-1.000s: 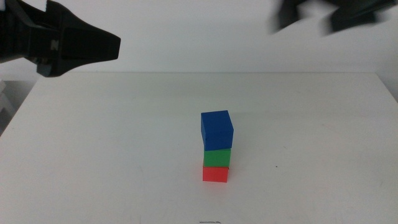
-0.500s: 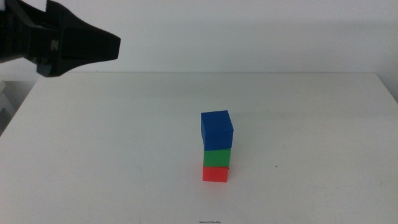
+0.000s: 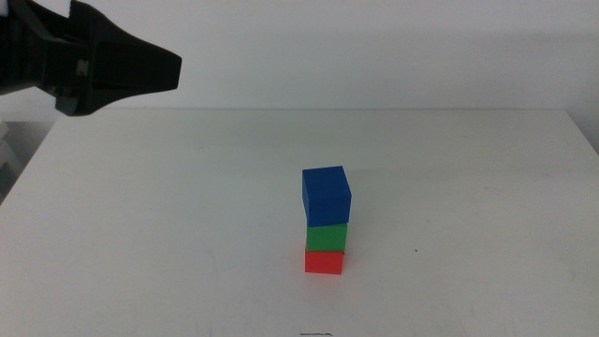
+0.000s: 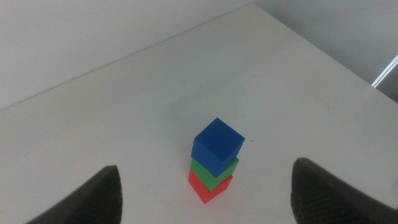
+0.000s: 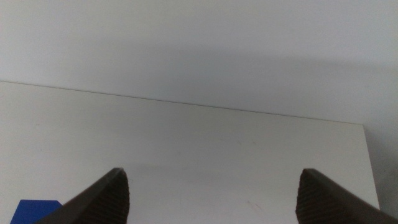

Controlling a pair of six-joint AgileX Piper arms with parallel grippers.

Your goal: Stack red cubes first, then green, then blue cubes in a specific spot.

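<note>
No readable labels or writing on cubes or table. Stack stands alone on white top: red cube at bottom, green cube on it, blue cube on top, turned a bit vs. the others. Left gripper hangs above the far-left part of table, jaws wide apart, holding nothing; stack sits ahead of and below it, well apart, between the jaw tips in wrist view. Right gripper also spread open, empty; only a blue cube corner shows beside one jaw.

Left gripper is raised at the upper left, jaws spread wide. Right gripper has its jaws parted.
</note>
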